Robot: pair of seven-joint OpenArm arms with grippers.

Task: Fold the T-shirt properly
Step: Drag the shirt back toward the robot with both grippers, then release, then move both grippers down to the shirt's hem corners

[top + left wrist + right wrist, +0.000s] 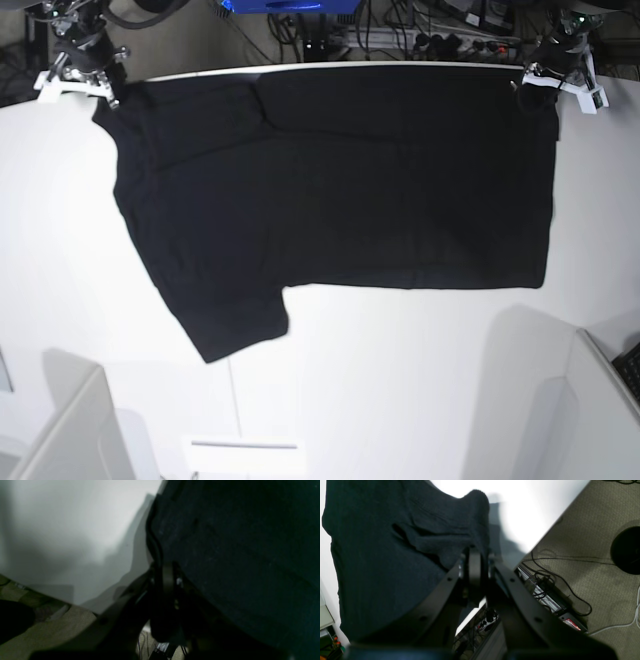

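Observation:
The black T-shirt (pixel 340 180) is stretched wide along the far edge of the white table (pixel 400 380), plain side showing, with one sleeve (pixel 235 325) trailing toward the near left. My right gripper (pixel 105 92) is shut on its far left corner. In the right wrist view the right gripper (pixel 475 552) pinches a bunched fold of the T-shirt (pixel 382 555). My left gripper (pixel 540 92) is shut on the far right corner. The left wrist view shows the left gripper (pixel 166 567) clamped on the edge of the T-shirt (pixel 237 555). No print shows.
Cables and a power strip (pixel 420 35) lie on the carpet (pixel 590 542) beyond the table's far edge. Light grey boxes stand at the near left (pixel 60 430) and near right (pixel 600 420) corners.

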